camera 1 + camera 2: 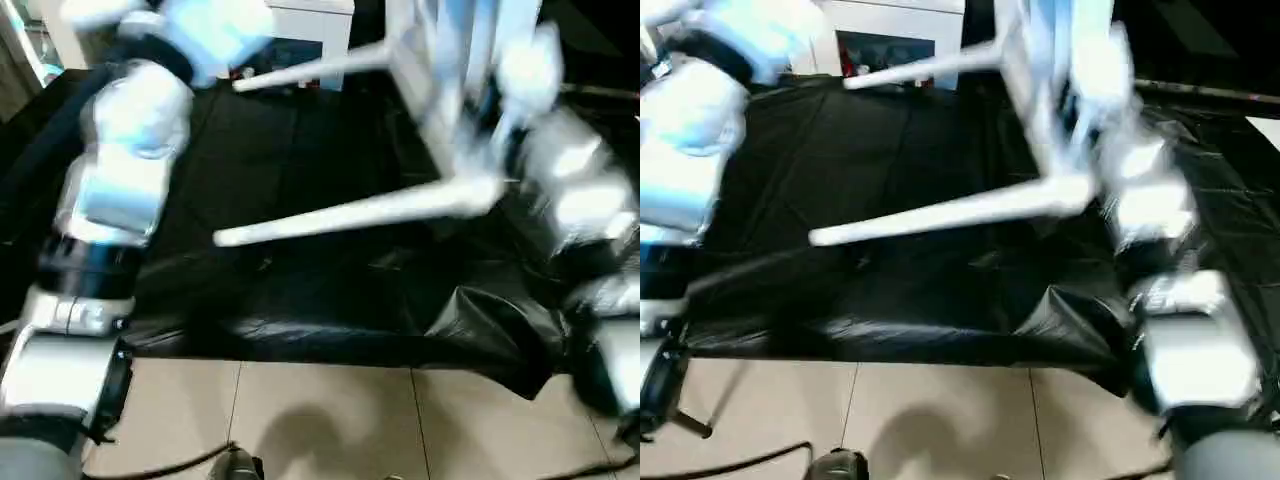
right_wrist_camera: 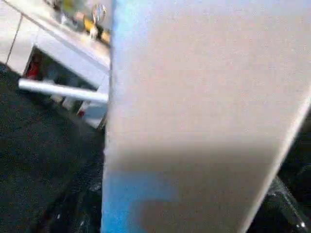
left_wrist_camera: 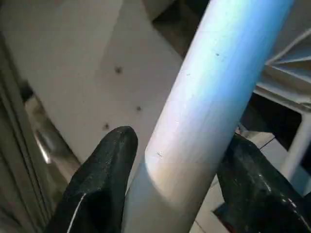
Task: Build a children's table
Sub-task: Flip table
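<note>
1. a bench (image 1: 300,290) draped in crumpled black sheeting fills the middle of the head views; its front edge hangs over a pale tiled floor (image 1: 330,420); a dark cable (image 1: 160,465) trails across the tiles near the bottom edge.
2. beyond the bench stands white furniture (image 1: 895,25) with coloured items on a low shelf.
3. the tabletop (image 1: 460,80) is held up off the bench, tipped on edge; two fitted legs (image 1: 350,215) jut out toward the robot's left, one above the other, clear of the sheeting.
4. the left arm (image 1: 120,170) rises steeply from the lower left, its wrist bent up near the top edge.
5. the left tool (image 3: 175,194) straddles a white leg (image 3: 209,97); a black finger (image 3: 104,179) sits on each side, pinching it.
6. the right arm (image 1: 580,210) reaches up beside the tabletop; the right tool is nearly closed, pinching the white panel (image 2: 204,97) that fills its wrist view.
</note>
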{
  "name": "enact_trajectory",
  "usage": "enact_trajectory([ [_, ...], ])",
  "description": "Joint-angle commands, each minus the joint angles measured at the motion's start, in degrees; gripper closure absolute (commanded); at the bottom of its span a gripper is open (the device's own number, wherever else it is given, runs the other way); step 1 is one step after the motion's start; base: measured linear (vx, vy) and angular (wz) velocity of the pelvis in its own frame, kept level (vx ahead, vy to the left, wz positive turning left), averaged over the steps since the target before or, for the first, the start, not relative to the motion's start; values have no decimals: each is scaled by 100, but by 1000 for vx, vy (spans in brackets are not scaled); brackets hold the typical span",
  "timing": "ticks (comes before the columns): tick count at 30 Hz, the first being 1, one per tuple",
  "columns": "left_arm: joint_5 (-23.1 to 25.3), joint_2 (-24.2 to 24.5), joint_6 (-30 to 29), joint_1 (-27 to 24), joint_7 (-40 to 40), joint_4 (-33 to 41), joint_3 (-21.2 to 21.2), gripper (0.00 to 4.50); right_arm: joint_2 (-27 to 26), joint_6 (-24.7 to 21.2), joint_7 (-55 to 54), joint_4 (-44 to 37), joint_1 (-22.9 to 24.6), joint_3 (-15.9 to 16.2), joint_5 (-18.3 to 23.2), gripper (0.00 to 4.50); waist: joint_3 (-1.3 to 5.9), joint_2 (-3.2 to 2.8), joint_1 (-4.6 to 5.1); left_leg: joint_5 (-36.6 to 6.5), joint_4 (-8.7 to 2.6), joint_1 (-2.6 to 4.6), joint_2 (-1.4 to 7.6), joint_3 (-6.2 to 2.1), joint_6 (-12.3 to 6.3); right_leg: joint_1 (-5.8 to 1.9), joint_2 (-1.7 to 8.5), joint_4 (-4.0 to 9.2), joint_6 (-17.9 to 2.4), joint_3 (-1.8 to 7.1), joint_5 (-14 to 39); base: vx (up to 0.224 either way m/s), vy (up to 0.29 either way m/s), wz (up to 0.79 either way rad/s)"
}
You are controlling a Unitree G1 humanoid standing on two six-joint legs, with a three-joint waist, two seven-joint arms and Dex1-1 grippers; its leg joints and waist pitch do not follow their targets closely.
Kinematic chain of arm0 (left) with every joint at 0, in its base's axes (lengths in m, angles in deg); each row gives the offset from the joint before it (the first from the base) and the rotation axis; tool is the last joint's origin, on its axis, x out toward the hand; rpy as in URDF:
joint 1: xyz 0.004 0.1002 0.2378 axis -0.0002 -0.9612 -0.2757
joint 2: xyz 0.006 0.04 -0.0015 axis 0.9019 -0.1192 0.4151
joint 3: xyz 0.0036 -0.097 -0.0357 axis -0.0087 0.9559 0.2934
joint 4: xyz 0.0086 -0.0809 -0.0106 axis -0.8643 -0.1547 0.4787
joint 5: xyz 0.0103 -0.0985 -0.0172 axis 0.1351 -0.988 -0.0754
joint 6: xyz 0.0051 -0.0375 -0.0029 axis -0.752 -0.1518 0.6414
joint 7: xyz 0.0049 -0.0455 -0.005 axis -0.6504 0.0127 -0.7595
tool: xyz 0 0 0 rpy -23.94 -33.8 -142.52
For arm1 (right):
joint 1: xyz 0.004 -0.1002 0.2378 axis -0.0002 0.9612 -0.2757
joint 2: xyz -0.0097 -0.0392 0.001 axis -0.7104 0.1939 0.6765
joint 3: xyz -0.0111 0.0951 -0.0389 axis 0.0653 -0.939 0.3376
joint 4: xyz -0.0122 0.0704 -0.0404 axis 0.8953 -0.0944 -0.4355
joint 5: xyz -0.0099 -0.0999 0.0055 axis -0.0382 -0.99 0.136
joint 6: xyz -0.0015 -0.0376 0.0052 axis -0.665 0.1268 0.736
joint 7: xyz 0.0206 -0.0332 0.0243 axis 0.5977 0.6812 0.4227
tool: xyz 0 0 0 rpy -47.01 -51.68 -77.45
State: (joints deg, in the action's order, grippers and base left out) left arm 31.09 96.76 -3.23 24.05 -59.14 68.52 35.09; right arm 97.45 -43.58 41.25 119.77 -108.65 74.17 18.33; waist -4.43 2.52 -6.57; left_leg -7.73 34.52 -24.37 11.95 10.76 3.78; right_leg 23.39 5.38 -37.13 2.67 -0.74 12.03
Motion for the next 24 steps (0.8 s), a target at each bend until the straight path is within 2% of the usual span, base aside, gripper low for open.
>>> enact_trajectory([
  [1,-605,-287,-674,-596,172,-122,254,206,356,347,174,160,-479,26,-230,249,513,138,36,-906,-263,210,29,53,-36,-209,101,340,-1268,32,348,0,0,0],
  [4,-686,-355,-858,-728,206,81,362,212,418,435,272,263,-657,109,-298,249,495,125,45,-1083,-268,216,31,53,-17,-176,91,380,-1184,39,601,0,0,0],
  [5,-767,-439,-1122,-903,257,376,455,212,466,535,373,390,-876,169,-353,249,487,143,35,-1213,-271,239,35,61,6,-140,84,408,-1111,47,748,0,0,0],
  [6,-865,-550,-1365,-1069,265,625,557,218,497,620,481,511,-1101,214,-393,249,493,147,66,-1308,-288,218,56,29,68,-165,106,375,-1134,26,824,0,0,0],
  [8,-928,-619,-1510,-1168,262,766,617,224,512,669,549,584,-1239,238,-414,249,473,143,68,-1526,-285,234,53,32,103,-121,88,417,-1056,30,1022,0,0,0],
  [9,-972,-679,-1683,-1288,255,928,650,224,531,784,656,751,-1438,269,-450,249,477,161,56,-1664,-280,260,55,46,114,-83,82,435,-994,43,1137,0,0,0],
  [10,-987,-714,-1779,-1388,255,1040,650,225,543,888,760,897,-1613,296,-475,249,478,156,69,-1700,-284,241,55,26,133,-96,87,415,-991,36,1168,0,0,0],
  [11,-973,-737,-1858,-1467,247,1134,635,225,550,1029,857,1012,-1765,317,-489,217,465,191,74,-1814,-297,234,57,23,159,-79,80,441,-942,27,1316,0,0,0],
  [12,-976,-750,-1927,-1520,248,1218,623,230,549,1173,938,1127,-1890,325,-487,198,464,175,77,-1985,-304,240,66,8,205,-61,88,445,-897,27,1427,0,0,0],
  [14,-990,-751,-2023,-1553,245,1311,620,242,528,1439,1051,1241,-2006,336,-477,184,470,185,81,-2099,-308,239,67,-4,246,-41,75,448,-855,24,1396,0,0,0],
  [15,-1000,-749,-2081,-1554,241,1351,627,252,515,1574,1087,1299,-2041,345,-485,175,486,176,76,-2088,-300,255,65,-10,253,-21,70,431,-865,28,1259,0,0,0],
  [16,-980,-730,-2086,-1547,250,1358,615,259,492,1607,1133,1287,-2029,331,-450,164,514,192,77,-1823,-287,207,60,-19,229,-58,57,384,-897,20,855,0,0,0],
  [17,-957,-725,-2120,-1548,269,1391,611,266,475,1638,1170,1308,-2033,323,-425,152,521,196,73,-1656,-281,191,55,-17,210,-69,46,365,-913,16,651,0,0,0],
  [18,-936,-720,-2148,-1543,281,1412,609,266,461,1672,1196,1321,-2034,320,-408,152,536,188,61,-1505,-270,195,60,-20,195,-75,46,341,-940,11,439,0,0,0],
  [20,-926,-711,-2166,-1520,283,1427,602,277,427,1734,1218,1308,-2005,296,-363,131,561,183,55,-995,-222,178,53,-24,111,-92,4,256,-1070,-5,-349,0,0,0],
  [21,-909,-655,-2166,-1499,278,1449,544,281,368,1910,1261,1317,-1960,210,-265,120,557,185,52,-884,-205,164,44,-21,93,-98,-5,236,-1127,-14,-558,0,0,0],
  [24,-896,-617,-2150,-1486,283,1452,502,286,324,2020,1290,1305,-1918,130,-174,98,550,211,58,-1129,-212,157,41,-18,97,-112,13,248,-1127,-14,-385,0,0,0],
])
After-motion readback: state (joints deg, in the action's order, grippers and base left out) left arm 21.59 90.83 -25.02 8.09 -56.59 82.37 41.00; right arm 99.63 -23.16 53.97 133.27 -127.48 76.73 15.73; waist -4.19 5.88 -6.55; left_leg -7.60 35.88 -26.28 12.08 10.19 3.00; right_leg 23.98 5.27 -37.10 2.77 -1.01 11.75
